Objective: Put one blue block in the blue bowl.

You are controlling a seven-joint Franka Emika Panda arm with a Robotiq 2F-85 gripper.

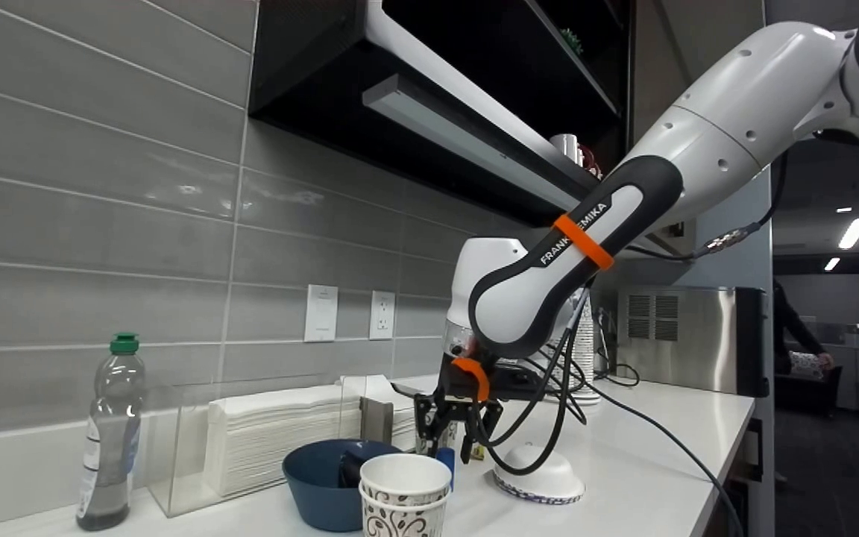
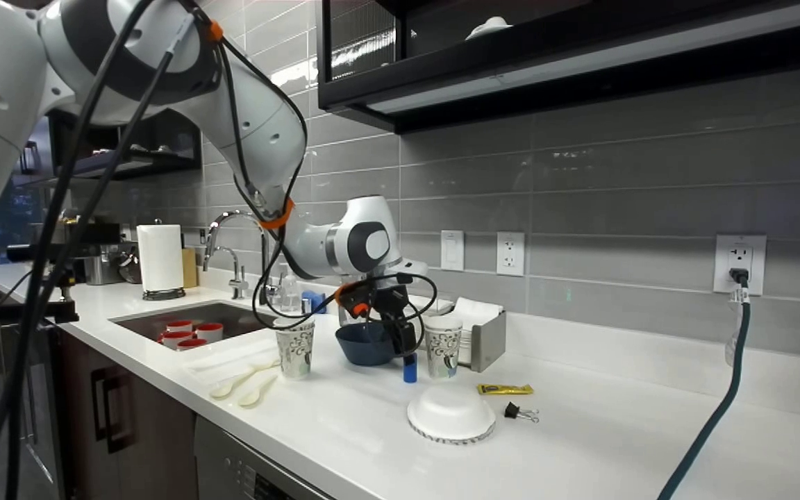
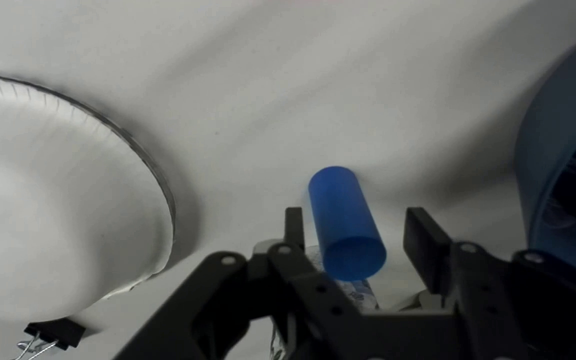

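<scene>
grasping seems the current step. in an exterior view the gripper [image 1: 449, 454] points down at the blue block [image 1: 445, 458], partly hidden by stacked cups [image 1: 403, 497]. in an exterior view the block stands upright near the blue bowl [image 2: 360, 351]. in the wrist view the fingers [image 3: 422, 247] stand apart around it, gaps both sides; the next move calls for squeezing, then lifting.

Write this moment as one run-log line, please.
end effector: open, astride block, no grip | block: upright on counter, outside bowl | placing: not yet done
</scene>
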